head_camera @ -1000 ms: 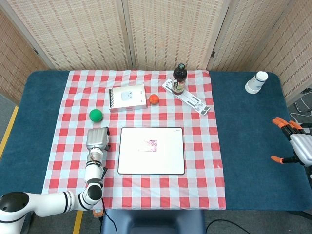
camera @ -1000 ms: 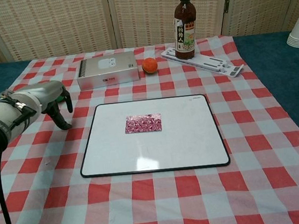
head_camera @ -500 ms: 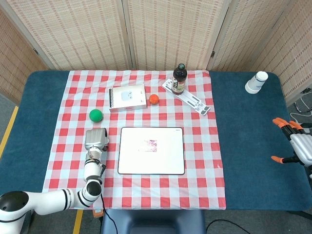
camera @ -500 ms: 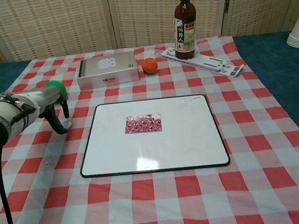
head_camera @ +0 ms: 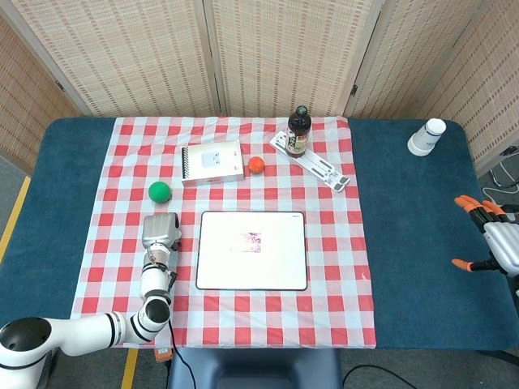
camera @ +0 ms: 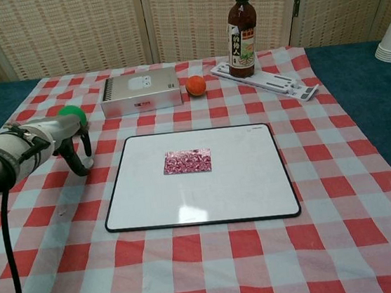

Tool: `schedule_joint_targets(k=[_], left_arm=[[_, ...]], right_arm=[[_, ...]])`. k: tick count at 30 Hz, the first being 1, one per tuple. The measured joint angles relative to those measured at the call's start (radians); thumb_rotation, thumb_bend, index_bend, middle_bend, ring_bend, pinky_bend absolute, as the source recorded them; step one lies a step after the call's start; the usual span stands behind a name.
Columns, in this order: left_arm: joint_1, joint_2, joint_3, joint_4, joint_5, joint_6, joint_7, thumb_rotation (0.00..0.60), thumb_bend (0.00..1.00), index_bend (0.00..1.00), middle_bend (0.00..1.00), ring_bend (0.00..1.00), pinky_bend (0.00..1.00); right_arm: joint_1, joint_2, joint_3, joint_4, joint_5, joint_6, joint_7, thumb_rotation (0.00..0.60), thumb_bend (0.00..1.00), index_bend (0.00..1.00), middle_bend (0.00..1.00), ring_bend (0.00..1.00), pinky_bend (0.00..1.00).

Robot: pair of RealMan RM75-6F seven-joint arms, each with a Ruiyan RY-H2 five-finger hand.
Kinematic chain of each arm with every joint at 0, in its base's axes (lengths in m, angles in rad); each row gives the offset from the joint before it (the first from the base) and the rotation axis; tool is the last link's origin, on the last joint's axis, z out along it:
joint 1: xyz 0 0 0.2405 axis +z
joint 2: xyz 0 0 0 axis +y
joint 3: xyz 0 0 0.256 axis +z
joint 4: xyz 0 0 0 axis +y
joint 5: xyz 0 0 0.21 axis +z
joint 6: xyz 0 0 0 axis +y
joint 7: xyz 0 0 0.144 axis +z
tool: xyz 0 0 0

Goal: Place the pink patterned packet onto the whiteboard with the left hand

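A red-checked cloth point(head_camera: 340, 267) covered the blue desk point(head_camera: 413, 243) before woven screens point(camera: 62, 27). The pink patterned packet point(camera: 186, 161) lay flat on the whiteboard point(camera: 243, 190), long axis left-right. The left hand point(camera: 63, 133) hung empty beside it, fingers curled down; the right hand point(head_camera: 491, 243) was spread wide.

The head view looks steeply down over the whole table point(head_camera: 49, 203); the chest view sits low and near, facing far. Both share the whiteboard point(head_camera: 252, 276) point(camera: 258, 196).
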Motion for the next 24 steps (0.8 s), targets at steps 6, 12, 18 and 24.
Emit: schedule_joint_targets(k=[6, 12, 18, 24], left_arm=[[-0.003, 0.002, -0.001, 0.001, -0.001, 0.001, 0.004, 0.600, 0.28, 0.43, 1.00, 1.00, 1.00], [-0.006, 0.000, -0.005, 0.017, -0.016, -0.015, 0.009, 0.600, 0.28, 0.44, 1.00, 1.00, 1.00], [-0.006, -0.009, -0.003, 0.034, -0.016, -0.022, 0.002, 0.600, 0.29, 0.45, 1.00, 1.00, 1.00], [-0.004, -0.007, -0.003, 0.034, -0.010, -0.020, -0.002, 0.600, 0.31, 0.48, 1.00, 1.00, 1.00]], right_arm=[[-0.001, 0.000, 0.000, 0.000, -0.001, 0.003, 0.000, 0.600, 0.00, 0.00, 0.00, 0.00, 0.00], [-0.004, 0.001, 0.000, -0.001, -0.002, 0.008, -0.001, 0.600, 0.00, 0.00, 0.00, 0.00, 0.00], [-0.005, 0.001, 0.000, -0.001, -0.002, 0.009, 0.001, 0.600, 0.00, 0.00, 0.00, 0.00, 0.00], [-0.003, 0.001, 0.000, 0.000, -0.003, 0.006, 0.000, 0.600, 0.00, 0.00, 0.00, 0.00, 0.00]])
